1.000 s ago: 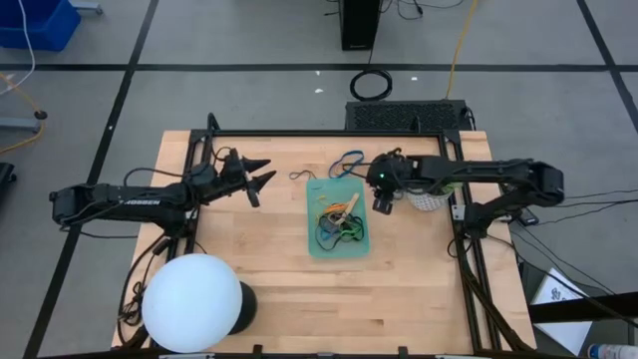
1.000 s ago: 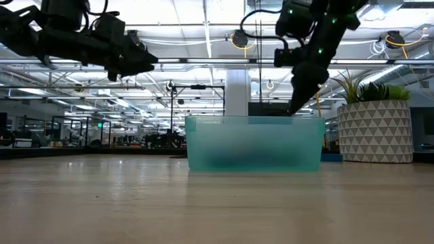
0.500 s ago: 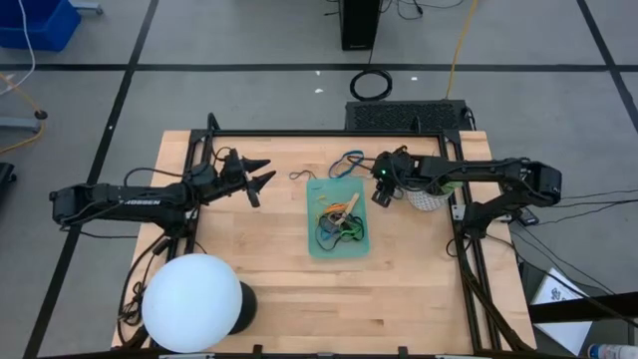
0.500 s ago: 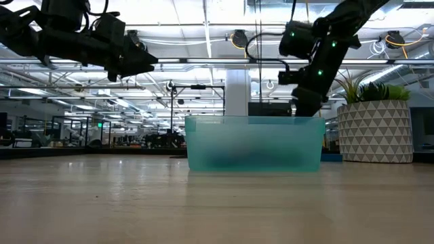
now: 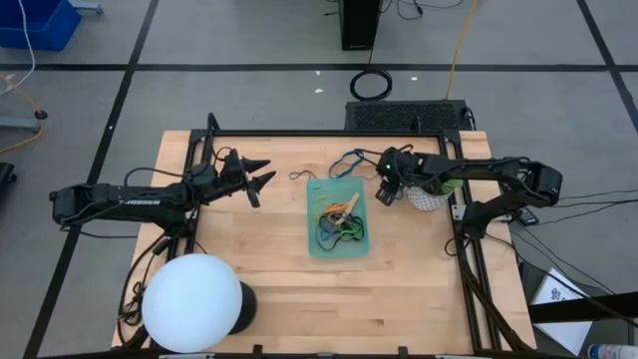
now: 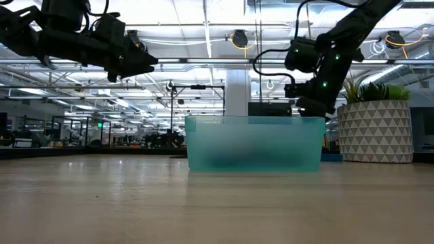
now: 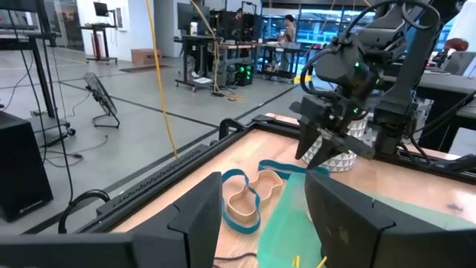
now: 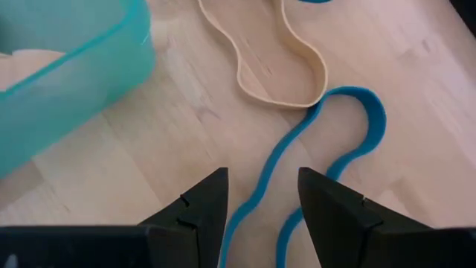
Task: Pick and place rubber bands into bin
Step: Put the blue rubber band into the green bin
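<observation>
right gripper (image 8: 260,216) is empty, fingers apart, pointing down at a blue rubber band (image 8: 327,160) that runs up between the two fingertips in the lower middle of the right wrist frame. that lineup looks deliberate: jaws straddling the strand so a straight drop and close would catch it (my read, not yet done). a tan rubber band (image 8: 279,63) lies just past it, its loop touching or overlapping the blue one near the upper middle of that frame. corner of the teal bin (image 8: 67,71) sits at upper left there, so the carry is short.

high view: right gripper (image 5: 384,189) is just right of the bin's (image 5: 310,244) upper right corner, with the loose bands (image 5: 346,160) on the wood above the bin's top edge. bin already holds a tangle of bands (image 5: 337,227) in black, green, orange. white patterned planter (image 5: 429,197) is close behind the right arm, mind the clearance.

left gripper (image 5: 261,179) is parked mid-left of the table, also spread and holding nothing, well apart from the bin (out of the right arm's way). white globe (image 5: 191,302) sits lower left.
</observation>
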Action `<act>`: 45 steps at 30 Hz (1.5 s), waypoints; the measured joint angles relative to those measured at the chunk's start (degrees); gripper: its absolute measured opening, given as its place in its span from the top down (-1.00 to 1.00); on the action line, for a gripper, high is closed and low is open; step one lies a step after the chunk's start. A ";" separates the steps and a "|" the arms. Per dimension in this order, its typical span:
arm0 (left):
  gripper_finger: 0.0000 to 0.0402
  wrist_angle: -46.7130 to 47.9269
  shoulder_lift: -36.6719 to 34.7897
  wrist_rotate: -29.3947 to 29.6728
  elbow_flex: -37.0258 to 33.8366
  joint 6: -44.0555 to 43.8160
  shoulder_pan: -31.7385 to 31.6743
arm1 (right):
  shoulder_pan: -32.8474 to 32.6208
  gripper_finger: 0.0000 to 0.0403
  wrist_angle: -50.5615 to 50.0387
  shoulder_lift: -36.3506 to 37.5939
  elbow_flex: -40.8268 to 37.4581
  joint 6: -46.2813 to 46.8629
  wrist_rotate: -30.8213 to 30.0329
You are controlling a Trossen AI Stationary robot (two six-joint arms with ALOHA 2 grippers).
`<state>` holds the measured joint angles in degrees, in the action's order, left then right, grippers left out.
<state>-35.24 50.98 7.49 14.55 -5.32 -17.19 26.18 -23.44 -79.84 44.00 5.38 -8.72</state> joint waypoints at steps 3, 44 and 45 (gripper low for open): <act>0.00 0.18 0.00 0.00 0.00 -0.02 0.00 | 0.10 0.22 1.14 0.01 -1.49 0.00 0.03; 0.00 0.87 0.02 -0.04 0.02 -0.44 -0.01 | 0.80 0.94 7.20 -9.52 -3.88 0.80 1.50; 0.00 0.87 0.02 -0.04 0.02 -0.44 -0.02 | 0.80 0.97 7.63 -9.52 -3.88 0.40 1.43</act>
<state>-34.37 51.00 7.44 14.57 -5.76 -17.21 26.98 -15.81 -89.36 40.12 5.78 -7.29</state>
